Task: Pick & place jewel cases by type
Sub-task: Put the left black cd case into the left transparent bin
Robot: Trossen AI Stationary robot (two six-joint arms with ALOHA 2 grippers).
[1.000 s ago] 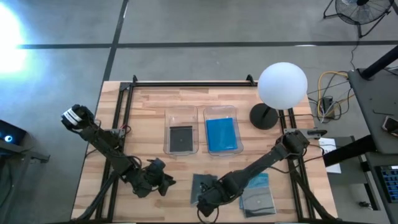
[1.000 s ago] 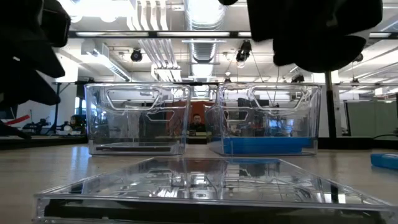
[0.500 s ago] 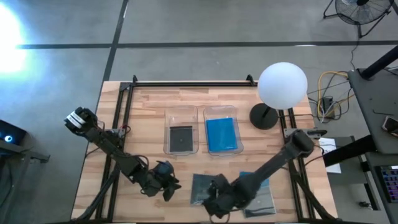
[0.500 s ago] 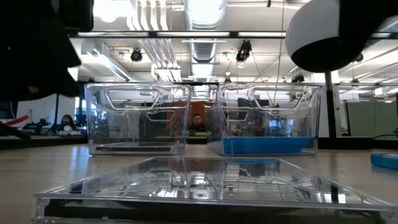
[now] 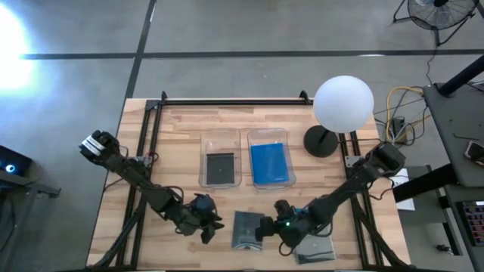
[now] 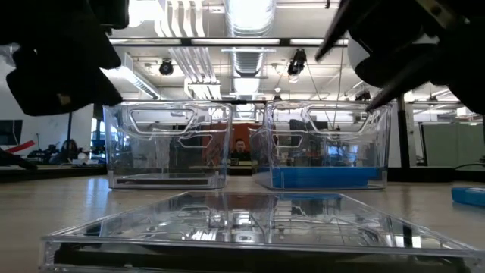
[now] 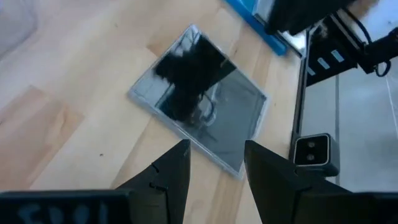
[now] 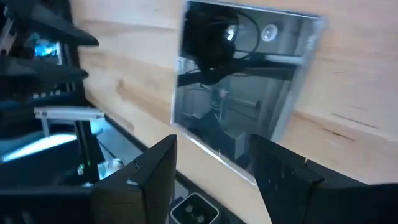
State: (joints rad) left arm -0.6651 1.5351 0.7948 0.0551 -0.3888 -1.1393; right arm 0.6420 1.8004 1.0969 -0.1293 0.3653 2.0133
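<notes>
right gripper (image 5: pixel 266 227) backed off dark jewel case (image 5: pixel 246 230) | open, empty

Glossy dark plastic jewel case (image 7: pixel 200 102) on matt pale wood table (image 5: pixel 174 136)

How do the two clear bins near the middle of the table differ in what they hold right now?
The left bin holds a dark jewel case that covers only part of its floor; the right bin holds a blue jewel case that fills most of its floor. In the low view the left bin shows a thin dark layer at its bottom, the right bin a thicker blue band. Both are clear, rectangular, open-topped and stand side by side.
</notes>
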